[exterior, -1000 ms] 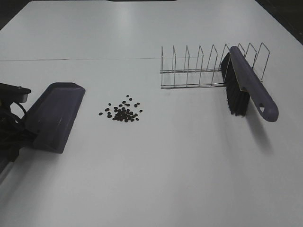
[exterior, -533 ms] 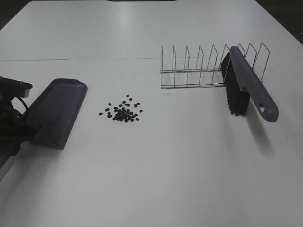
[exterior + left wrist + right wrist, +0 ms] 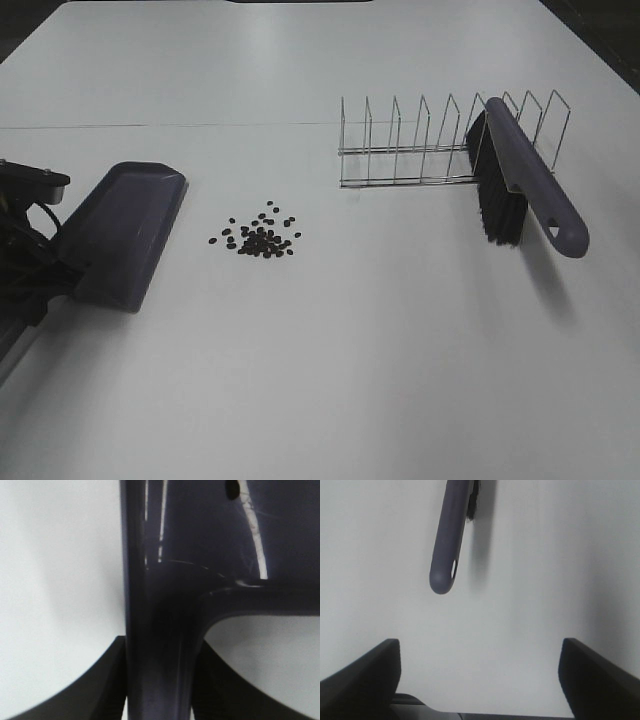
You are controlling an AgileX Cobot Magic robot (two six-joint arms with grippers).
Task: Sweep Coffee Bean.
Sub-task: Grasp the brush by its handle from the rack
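The coffee beans [image 3: 258, 238] lie in a small dark cluster on the white table. A purple dustpan [image 3: 125, 235] sits just left of them, its mouth toward the beans. My left gripper [image 3: 38, 285] is shut on the dustpan's handle [image 3: 160, 645], with the fingers [image 3: 112, 680] on both sides. A purple brush [image 3: 520, 185] with black bristles leans in the right end of a wire rack [image 3: 420, 150]. My right gripper [image 3: 480, 675] is open and empty, short of the brush handle's end [image 3: 449, 545]. It is out of the exterior high view.
The wire rack stands at the back right with several upright dividers. The white table [image 3: 350, 380] stretches bare between the beans and the brush. Its left edge runs close by my left arm.
My left gripper has shifted the dustpan slightly away and to the right, a little closer to the beans. The brush, rack and beans have not moved.
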